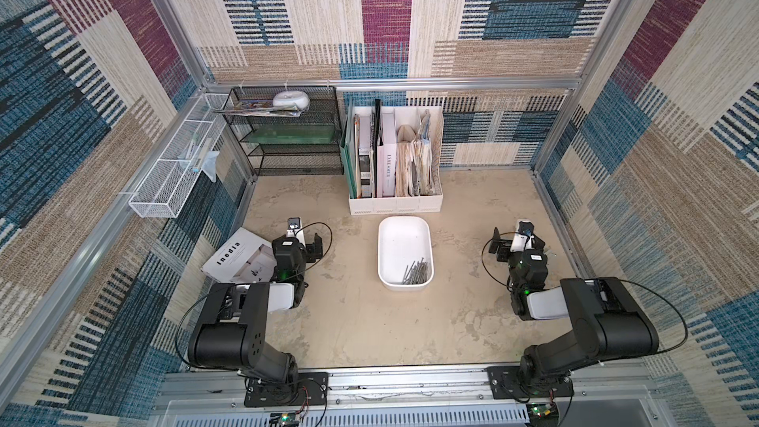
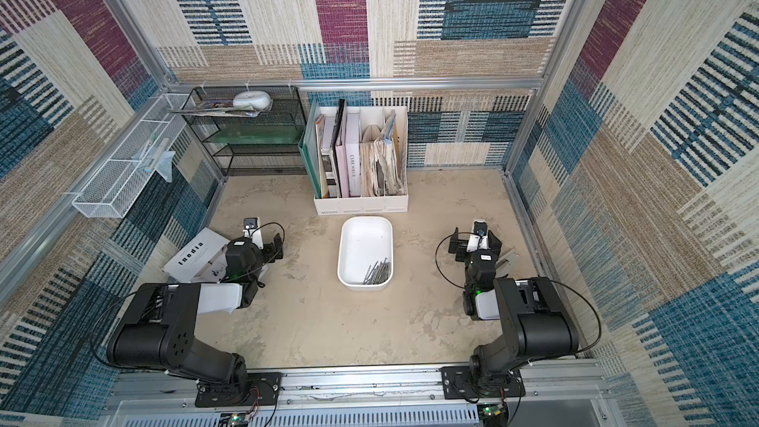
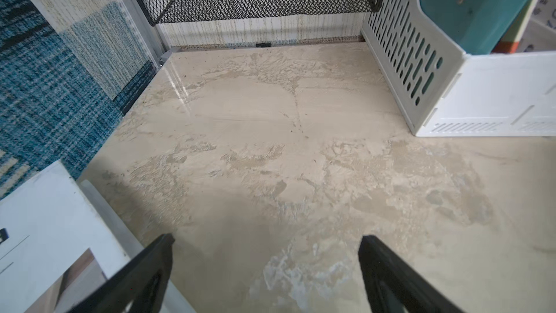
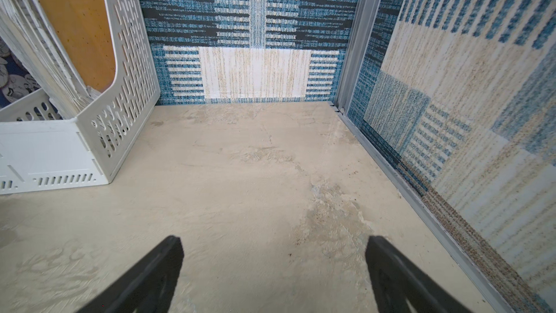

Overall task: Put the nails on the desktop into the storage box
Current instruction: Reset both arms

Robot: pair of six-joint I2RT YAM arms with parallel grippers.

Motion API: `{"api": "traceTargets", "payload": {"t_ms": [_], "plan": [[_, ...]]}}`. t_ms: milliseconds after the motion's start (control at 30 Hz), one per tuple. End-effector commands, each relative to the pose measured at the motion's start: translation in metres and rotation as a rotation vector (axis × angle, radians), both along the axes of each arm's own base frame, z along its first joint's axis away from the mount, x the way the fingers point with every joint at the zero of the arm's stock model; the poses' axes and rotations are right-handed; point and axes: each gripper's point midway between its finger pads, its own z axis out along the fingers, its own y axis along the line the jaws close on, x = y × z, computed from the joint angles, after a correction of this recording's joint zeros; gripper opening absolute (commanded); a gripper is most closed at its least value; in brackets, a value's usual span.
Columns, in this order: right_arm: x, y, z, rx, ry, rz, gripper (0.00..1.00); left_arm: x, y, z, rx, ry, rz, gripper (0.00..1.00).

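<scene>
Claws first: gaping wide on left claw (image 3: 267,237) and right claw (image 4: 274,237), gripping nothing, poised above table (image 1: 361,322), well apart from storage box (image 1: 404,240) mid-table. Inside, at near end: heap of nails (image 1: 417,272); none seen loose. Probably stiff, thin, light, slippery; best pinched across mid-shaft.

Top views overlook everything; wrist cameras, seemingly low, face the desktop (image 3: 301,152).
</scene>
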Motion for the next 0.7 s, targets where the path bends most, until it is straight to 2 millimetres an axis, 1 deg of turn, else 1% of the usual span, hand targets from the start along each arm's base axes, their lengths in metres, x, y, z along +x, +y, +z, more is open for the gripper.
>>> {"api": "traceTargets", "payload": {"t_ms": [0,667], "plan": [[0.0027,0.0025,-0.0007,0.02,0.004,0.019,1.0,-0.0011,-0.0088,-0.0087,-0.054,0.042,-0.052,0.99],[0.0027,0.0013,-0.0005,0.025,0.004,0.019,1.0,-0.0019,-0.0085,-0.0086,-0.052,0.039,-0.052,0.99]]}}
